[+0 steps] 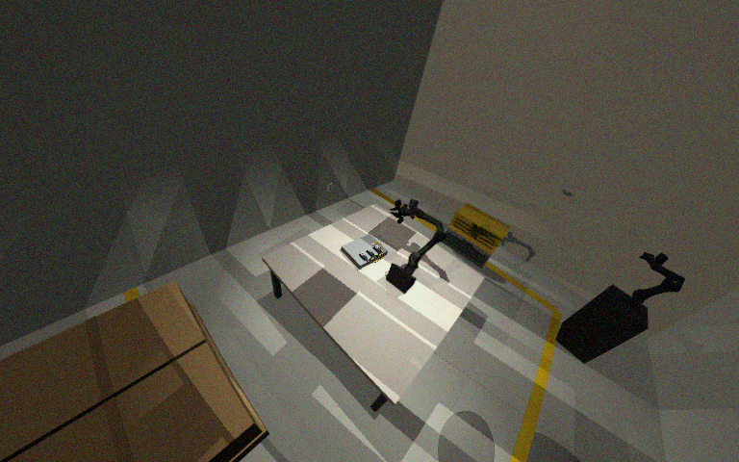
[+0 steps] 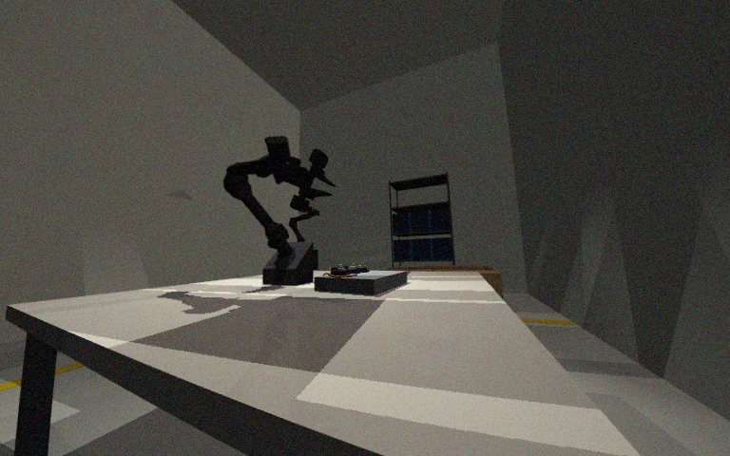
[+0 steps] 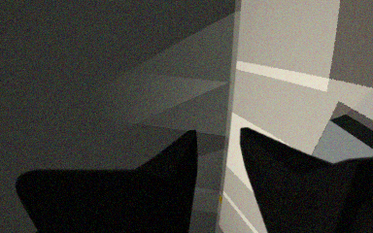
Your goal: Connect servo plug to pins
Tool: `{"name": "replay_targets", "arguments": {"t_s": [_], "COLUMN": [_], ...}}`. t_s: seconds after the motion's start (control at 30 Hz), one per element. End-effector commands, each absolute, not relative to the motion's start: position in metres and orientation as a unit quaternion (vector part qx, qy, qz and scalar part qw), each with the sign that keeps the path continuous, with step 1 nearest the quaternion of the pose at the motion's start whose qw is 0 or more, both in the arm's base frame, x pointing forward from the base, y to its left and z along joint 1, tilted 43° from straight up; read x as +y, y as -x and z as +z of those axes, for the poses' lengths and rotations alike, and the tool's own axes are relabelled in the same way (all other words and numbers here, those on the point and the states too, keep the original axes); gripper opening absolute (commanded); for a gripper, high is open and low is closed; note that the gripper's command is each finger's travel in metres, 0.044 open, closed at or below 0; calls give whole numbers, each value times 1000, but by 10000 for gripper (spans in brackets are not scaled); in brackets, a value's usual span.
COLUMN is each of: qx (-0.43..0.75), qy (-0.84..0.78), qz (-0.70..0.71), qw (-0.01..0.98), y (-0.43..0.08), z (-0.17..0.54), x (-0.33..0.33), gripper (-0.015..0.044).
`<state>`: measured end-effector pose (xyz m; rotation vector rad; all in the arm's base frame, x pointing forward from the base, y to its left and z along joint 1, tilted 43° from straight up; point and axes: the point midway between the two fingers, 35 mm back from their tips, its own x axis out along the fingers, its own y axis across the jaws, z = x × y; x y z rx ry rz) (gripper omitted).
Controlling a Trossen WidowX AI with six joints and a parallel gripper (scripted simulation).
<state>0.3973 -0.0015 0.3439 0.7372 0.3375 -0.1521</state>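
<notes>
The grey holder [image 1: 353, 248] [image 2: 344, 285] [image 3: 335, 141] lies on the table [image 1: 370, 332] [image 2: 457, 338] [image 3: 287, 39], with small dark parts on top. An orange lead shows at its edge in the top and exterior views. The plug, the pins, the coloured band and the dot are too small or dark to make out. My gripper [image 1: 393, 211] [image 2: 333, 190] [image 3: 218, 137] is raised well above the table, off to one side of the holder. Its fingers are partly open with a narrow gap, and nothing shows between them. The holder is partly hidden behind the right finger in the wrist view.
A yellow and dark box [image 1: 479, 225] stands beyond the table. A second arm on a black block [image 1: 604, 320] is off to the right. A large brown surface [image 1: 109, 370] is at the lower left. A shelf rack [image 2: 422, 204] stands far back.
</notes>
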Motion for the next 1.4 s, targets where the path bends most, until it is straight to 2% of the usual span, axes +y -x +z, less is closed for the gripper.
{"name": "replay_targets", "arguments": {"t_s": [0.0, 1.37], "qx": [146, -26], "qy": [-323, 2], "qz": [-56, -2], "qw": [933, 1000], "y": [-389, -316], "z": [345, 328], "x": [-1, 0], "gripper": [115, 115]}}
